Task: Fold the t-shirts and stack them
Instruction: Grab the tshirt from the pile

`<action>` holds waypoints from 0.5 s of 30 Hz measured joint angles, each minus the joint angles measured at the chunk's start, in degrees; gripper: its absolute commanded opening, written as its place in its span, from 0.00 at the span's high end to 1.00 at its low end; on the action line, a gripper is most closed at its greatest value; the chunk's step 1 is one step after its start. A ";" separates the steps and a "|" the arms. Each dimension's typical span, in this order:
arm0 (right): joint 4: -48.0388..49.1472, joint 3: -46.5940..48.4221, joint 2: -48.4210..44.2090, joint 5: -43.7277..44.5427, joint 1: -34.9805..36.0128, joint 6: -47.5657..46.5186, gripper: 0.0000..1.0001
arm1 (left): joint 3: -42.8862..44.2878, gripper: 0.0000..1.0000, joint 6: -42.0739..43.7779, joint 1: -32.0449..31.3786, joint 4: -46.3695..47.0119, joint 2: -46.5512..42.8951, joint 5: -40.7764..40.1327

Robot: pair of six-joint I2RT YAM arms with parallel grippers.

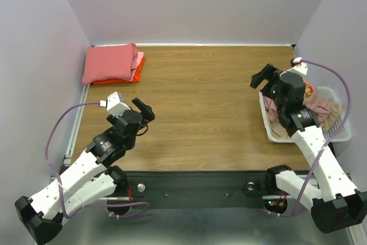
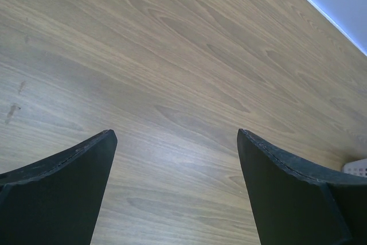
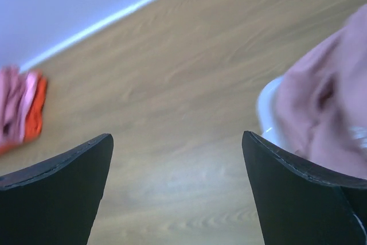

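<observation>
A wooden table (image 1: 200, 107) with pale brown grain spreads under and ahead of the left gripper (image 1: 143, 109) and the right gripper (image 1: 261, 78). Plain lavender-grey walls (image 1: 200, 4) close it in, one beyond both grippers and one outside each. A white strip (image 1: 218, 45) edges the far wall's foot. Soft, even light leaves a faint sheen on the wood.

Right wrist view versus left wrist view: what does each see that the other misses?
Only the right wrist view shows clothes: folded t-shirts stacked at far left, pink over orange, and a dusty pink shirt heaped in the white basket. Only the left wrist view shows small dark marks on the wood. Both share the wooden table, a strip of pale wall, a bit of that basket, and black jaws standing wide apart, holding nothing.
</observation>
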 measured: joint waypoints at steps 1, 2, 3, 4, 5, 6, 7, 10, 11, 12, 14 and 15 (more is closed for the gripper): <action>-0.20 2.19 0.57 3.54 0.00 0.26 0.00 | 0.00 0.02 0.17 0.00 0.26 0.15 0.02; -0.44 4.55 2.25 9.42 0.00 0.20 0.00 | 0.00 0.02 0.28 0.00 0.42 0.31 0.11; -0.42 5.68 3.41 12.63 -0.07 0.17 0.00 | 0.00 0.02 0.46 0.00 0.59 0.52 0.17; -0.74 7.63 5.11 16.28 -0.44 -0.11 0.00 | 0.00 0.02 0.66 0.00 0.76 0.74 0.26; -0.96 9.22 7.10 19.08 -0.92 -0.42 0.00 | 0.00 0.02 0.92 0.00 0.94 1.01 0.33; -1.16 11.02 9.40 21.05 -1.97 -0.70 0.00 | 0.00 0.02 1.03 0.00 1.01 1.18 0.39; -1.57 12.33 12.22 22.69 -3.43 -0.94 0.00 | 0.00 0.02 1.07 0.00 1.09 1.36 0.42; -4.07 13.81 17.53 24.30 -8.17 -1.25 0.00 | 0.00 0.02 1.20 0.00 1.25 1.81 0.39; -5.16 14.03 19.26 24.85 -9.70 -1.40 0.00 | 0.00 0.02 1.22 0.00 1.25 2.03 0.37; -6.14 14.14 20.61 25.40 -10.73 -1.64 0.00 | 0.00 0.02 1.25 0.00 1.25 2.21 0.39; -8.00 14.16 23.02 26.29 -12.74 -2.38 0.00 | 0.00 0.02 1.29 0.00 1.25 2.58 0.39; -8.76 14.23 24.20 26.75 -13.42 -2.62 0.00 | 0.00 0.02 1.31 0.00 1.25 2.67 0.37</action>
